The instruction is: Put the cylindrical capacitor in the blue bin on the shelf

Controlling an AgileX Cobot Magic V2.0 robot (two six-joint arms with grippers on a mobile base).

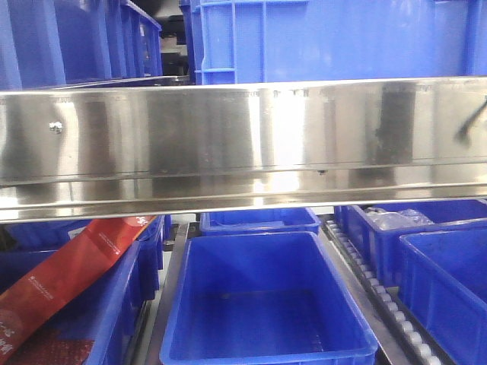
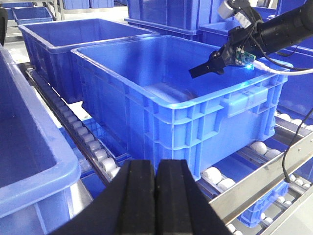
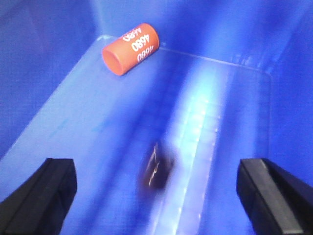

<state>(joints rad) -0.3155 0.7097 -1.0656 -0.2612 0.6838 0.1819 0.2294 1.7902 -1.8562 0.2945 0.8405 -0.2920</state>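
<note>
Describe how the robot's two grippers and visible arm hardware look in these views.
The left gripper has thick matte-black fingers with flat inner faces. The right gripper has black blocky fingertips; from the left wrist view its arm is black, carrying a small circuit board with a blue light, black cables and a white cable.

One cylinder in the bin point(image 3: 58, 122), at its far corner.

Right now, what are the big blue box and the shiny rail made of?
The blue bin looks like moulded plastic, smooth and slightly glossy: light glints off its rolled rim and ribbed wall. The shelf beam looks like polished stainless steel, since it mirrors blurry reflections. The small white rollers are probably plastic, though that is harder to tell.
</note>
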